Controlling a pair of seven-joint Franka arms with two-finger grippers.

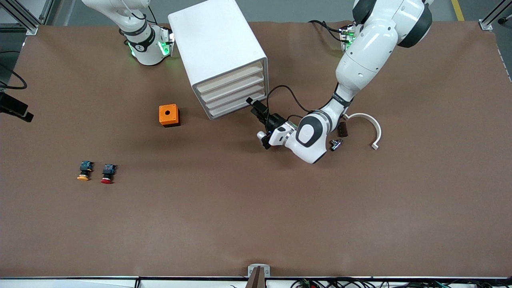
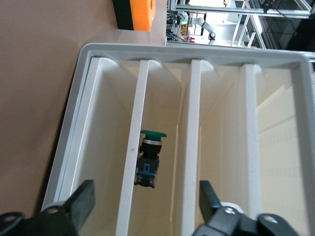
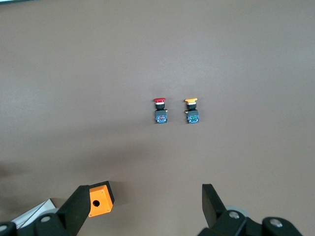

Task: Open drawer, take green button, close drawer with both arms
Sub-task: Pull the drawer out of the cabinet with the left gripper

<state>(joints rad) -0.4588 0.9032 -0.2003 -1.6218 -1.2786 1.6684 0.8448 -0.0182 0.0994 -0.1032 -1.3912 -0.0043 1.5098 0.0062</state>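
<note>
The white four-drawer cabinet (image 1: 216, 44) stands near the robots' edge, and all its cream drawer fronts (image 1: 236, 98) look shut. My left gripper (image 1: 256, 109) is open and empty, level with the lower drawers and close in front of them. In the left wrist view the gripper (image 2: 145, 201) faces the drawer fronts (image 2: 167, 98). The green-capped button (image 2: 149, 157) shows inside the second drawer up from the table, partly hidden by a white lip. My right gripper (image 3: 146, 201) is open and empty, high over the table. Its fingers show at the left edge of the front view.
An orange box with a hole (image 1: 169, 115) sits beside the cabinet toward the right arm's end. A yellow-capped button (image 1: 84, 171) and a red-capped button (image 1: 108, 174) lie nearer the front camera. A white curved piece (image 1: 370, 124) and small parts (image 1: 336, 145) lie under the left arm.
</note>
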